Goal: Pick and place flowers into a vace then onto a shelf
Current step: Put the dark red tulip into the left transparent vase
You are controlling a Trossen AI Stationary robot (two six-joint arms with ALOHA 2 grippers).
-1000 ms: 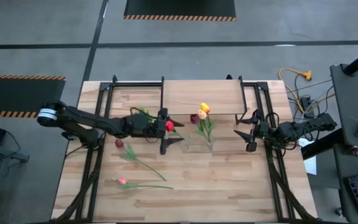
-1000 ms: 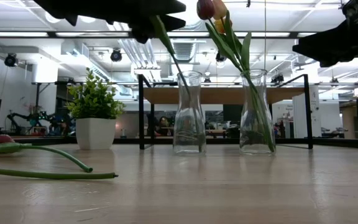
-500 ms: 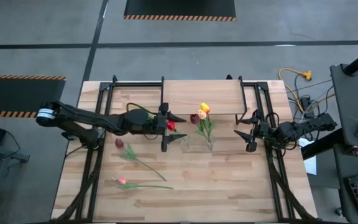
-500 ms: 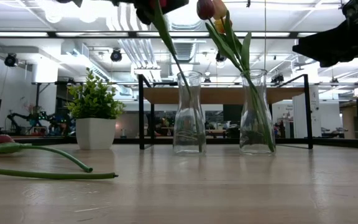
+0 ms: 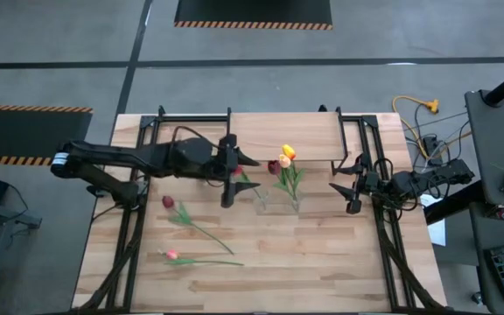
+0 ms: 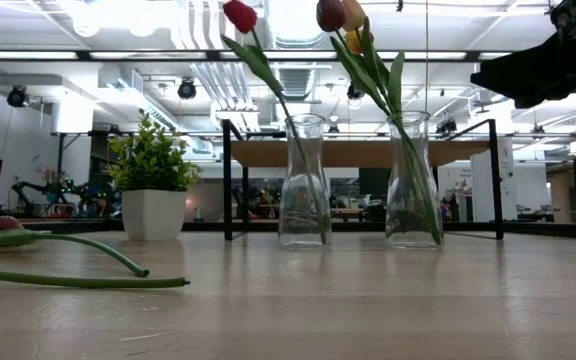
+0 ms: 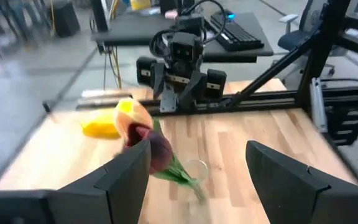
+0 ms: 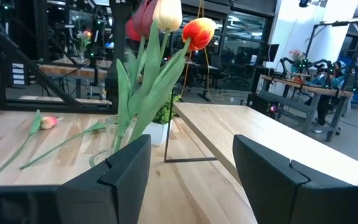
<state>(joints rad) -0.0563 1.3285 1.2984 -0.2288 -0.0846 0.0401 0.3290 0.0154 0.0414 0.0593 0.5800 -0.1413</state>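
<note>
A red tulip (image 6: pixel 239 15) stands with its stem in the left glass vase (image 6: pixel 304 190) and leans toward the table's left. The right vase (image 6: pixel 412 185) holds several tulips (image 8: pixel 160 25), yellow, orange and maroon. My left gripper (image 5: pixel 240 179) hangs open above the left vase, out of the low view, with nothing between its fingers (image 7: pixel 129 174). My right gripper (image 5: pixel 350 185) waits open at the table's right side. Two more tulips (image 5: pixel 191 219) (image 5: pixel 195 259) lie flat on the table at the near left. The shelf (image 5: pixel 283 138) stands at the far middle.
A small potted plant (image 6: pixel 153 185) stands left of the vases. Black frame rails (image 5: pixel 129 227) run along both sides of the table. The near half of the tabletop (image 5: pixel 322 262) holds only the two lying tulips.
My left gripper has risen straight up from around the red tulip's top, out of the low view, and tipped closer to level. Its fingers have stayed apart. The red tulip has stayed in the left vase, and its head now shows free.
</note>
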